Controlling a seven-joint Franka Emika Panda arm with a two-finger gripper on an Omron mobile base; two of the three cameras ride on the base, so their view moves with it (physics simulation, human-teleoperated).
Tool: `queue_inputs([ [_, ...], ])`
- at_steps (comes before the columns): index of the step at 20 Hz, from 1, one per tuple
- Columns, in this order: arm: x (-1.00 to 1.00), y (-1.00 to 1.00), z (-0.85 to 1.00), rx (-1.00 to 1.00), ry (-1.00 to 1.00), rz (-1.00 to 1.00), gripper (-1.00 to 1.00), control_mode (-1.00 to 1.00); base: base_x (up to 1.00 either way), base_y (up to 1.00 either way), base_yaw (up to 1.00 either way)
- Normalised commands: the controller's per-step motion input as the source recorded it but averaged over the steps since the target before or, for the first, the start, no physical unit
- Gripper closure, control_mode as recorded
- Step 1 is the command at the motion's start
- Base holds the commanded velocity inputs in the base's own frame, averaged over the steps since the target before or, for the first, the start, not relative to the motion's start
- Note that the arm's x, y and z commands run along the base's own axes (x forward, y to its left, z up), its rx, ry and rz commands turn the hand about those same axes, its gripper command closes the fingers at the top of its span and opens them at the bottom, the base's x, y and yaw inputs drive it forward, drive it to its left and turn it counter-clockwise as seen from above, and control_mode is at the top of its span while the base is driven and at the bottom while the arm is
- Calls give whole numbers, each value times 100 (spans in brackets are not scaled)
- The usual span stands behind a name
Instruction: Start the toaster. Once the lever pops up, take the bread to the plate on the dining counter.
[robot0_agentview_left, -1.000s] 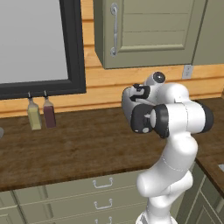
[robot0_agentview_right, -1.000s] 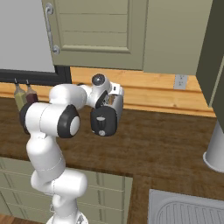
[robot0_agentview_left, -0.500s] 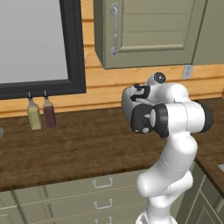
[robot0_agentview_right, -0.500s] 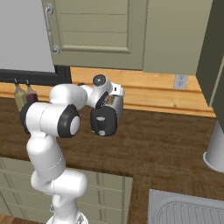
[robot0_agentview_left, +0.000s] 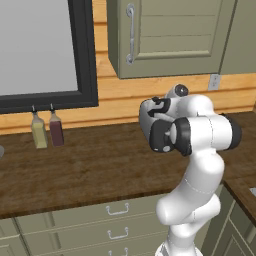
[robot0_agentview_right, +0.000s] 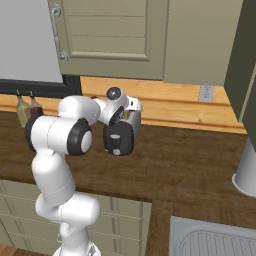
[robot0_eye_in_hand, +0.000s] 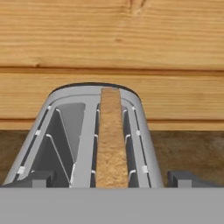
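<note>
Hovering over the toaster (robot0_eye_in_hand: 94, 131), arm folded forward, jaws wide (empty), bread (robot0_eye_in_hand: 110, 140) in right slot.

Folded white arm (robot0_agentview_right: 65, 150) over dark wood worktop (robot0_agentview_right: 190, 165), toaster (robot0_agentview_right: 120, 135) with black end panel at its wrist, two bottles (robot0_agentview_right: 27, 110) far left.
</note>
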Motion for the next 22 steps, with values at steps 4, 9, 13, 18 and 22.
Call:
queue_inputs([
  [4, 13, 0, -3, 0, 0, 0, -100, -100, 0, 0, 0],
  [9, 14, 0, 0, 0, 0, 0, 100, -100, 0, 0, 0],
  [13, 2, 0, -1, 0, 0, 0, 100, -100, 0, 0, 0],
  [18, 0, 0, -4, 0, -1, 0, 100, -100, 0, 0, 0],
  [22, -14, 0, 0, 3, -17, 0, 100, -100, 0, 0, 0],
])
